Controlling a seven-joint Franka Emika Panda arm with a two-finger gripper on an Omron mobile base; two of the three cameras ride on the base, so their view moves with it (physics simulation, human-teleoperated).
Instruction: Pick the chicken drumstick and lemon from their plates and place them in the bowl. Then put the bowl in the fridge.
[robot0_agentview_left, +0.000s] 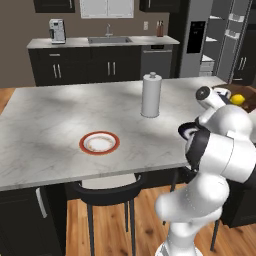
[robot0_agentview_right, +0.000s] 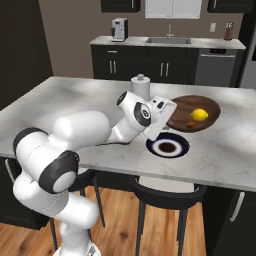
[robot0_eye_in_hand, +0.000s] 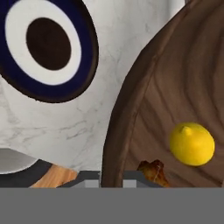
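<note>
Left base view: marble island counter (robot0_agentview_left: 60, 125) across mid-frame, orange-rimmed plate (robot0_agentview_left: 99, 143) lower centre, fridge (robot0_agentview_left: 197, 42) upper right.
Right base view: lemon (robot0_agentview_right: 199, 115) in bowl (robot0_agentview_right: 207, 106), right of centre.
Hand view: gripper (robot0_eye_in_hand: 110, 179) shut on bowl rim, bottom edge; drumstick (robot0_eye_in_hand: 153, 171) alongside.

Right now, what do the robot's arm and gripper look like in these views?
The arm is built of glossy white rounded shells joined by dark grey-black bands at the joints, rising from a white pedestal. The wrist ends in a boxy white hand housing with a small dark round mark on its side. The gripper has two small dark grey finger tips. No cables or lettering are visible.
</note>
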